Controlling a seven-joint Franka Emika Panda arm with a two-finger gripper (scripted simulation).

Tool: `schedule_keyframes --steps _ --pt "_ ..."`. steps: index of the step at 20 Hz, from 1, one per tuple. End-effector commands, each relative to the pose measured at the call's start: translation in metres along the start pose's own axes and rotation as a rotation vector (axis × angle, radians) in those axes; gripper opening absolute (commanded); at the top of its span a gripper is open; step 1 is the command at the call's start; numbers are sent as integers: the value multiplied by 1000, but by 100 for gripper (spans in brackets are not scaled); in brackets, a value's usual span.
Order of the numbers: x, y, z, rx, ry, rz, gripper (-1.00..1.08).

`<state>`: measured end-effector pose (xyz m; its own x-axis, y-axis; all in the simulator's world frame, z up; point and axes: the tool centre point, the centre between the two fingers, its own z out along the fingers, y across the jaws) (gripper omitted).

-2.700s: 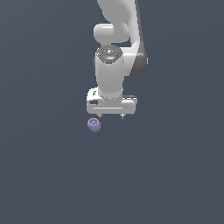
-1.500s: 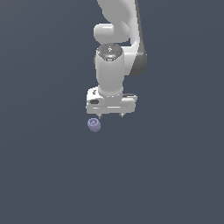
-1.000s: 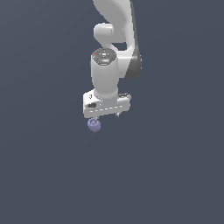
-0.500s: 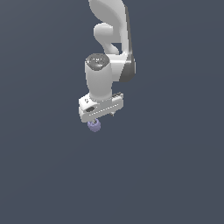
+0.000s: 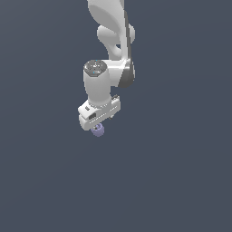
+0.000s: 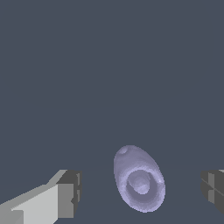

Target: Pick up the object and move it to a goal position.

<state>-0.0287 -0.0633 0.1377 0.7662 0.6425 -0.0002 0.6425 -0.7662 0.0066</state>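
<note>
pincer [image 6: 139,192] has swung over and dropped onto the object [image 6: 139,178] within the last second. jaws wide, fingers [image 6: 65,192] flanking it, apparently not touching. object on the table [image 5: 181,172], ready for closing.

No readable text, label, brand or number appears anywhere.

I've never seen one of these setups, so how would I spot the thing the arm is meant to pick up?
Follow the white arm down to its gripper. Right beneath it lies the object, a small lavender lump. It is the only coloured thing on the plain dark grey floor, and the wrist view shows a curled hollow in it.
</note>
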Motion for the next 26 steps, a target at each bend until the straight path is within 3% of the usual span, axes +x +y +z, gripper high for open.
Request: schedule_keyframes --steps 1,16,26 --pt "-5 2 4 0 0 -60 100" --pt "-33 13 28 4 0 -398 100" --pt "-43 16 36 6 2 -518 100"
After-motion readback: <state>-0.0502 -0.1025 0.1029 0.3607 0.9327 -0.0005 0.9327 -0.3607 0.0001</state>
